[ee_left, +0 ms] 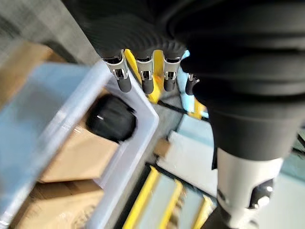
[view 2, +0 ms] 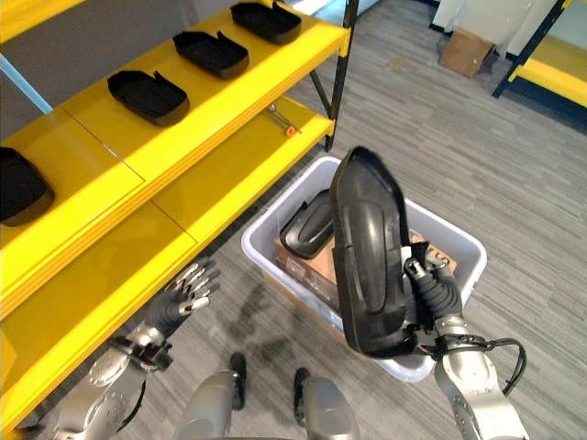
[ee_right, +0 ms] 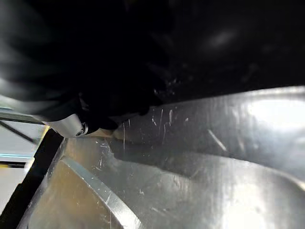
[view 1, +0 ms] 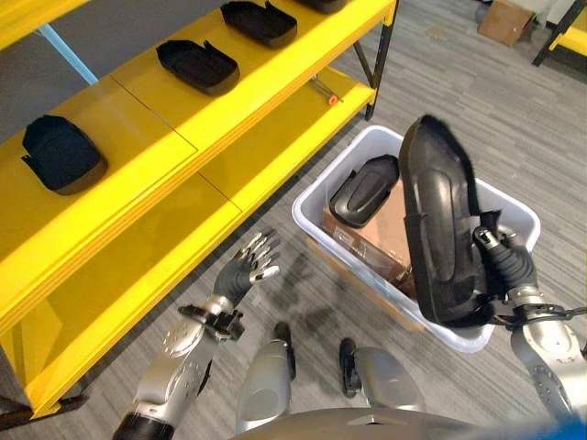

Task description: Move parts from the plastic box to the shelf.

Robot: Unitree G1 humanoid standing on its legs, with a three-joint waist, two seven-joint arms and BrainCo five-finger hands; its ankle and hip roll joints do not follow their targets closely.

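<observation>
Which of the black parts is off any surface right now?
The large black part in the right hand, held upright above the plastic box. The other parts rest: one in the box, the rest flat on the yellow shelf.

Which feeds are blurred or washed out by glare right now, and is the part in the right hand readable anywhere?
Left wrist view: motion-smeared, the plastic box and the part inside it soft-edged. Right wrist view: mostly dark, with bright glare streaks on the scratched glossy surface of the held part, too close to read its shape. Both eye views: evenly lit; the held part stands upright in the right hand, the left hand open.
</observation>
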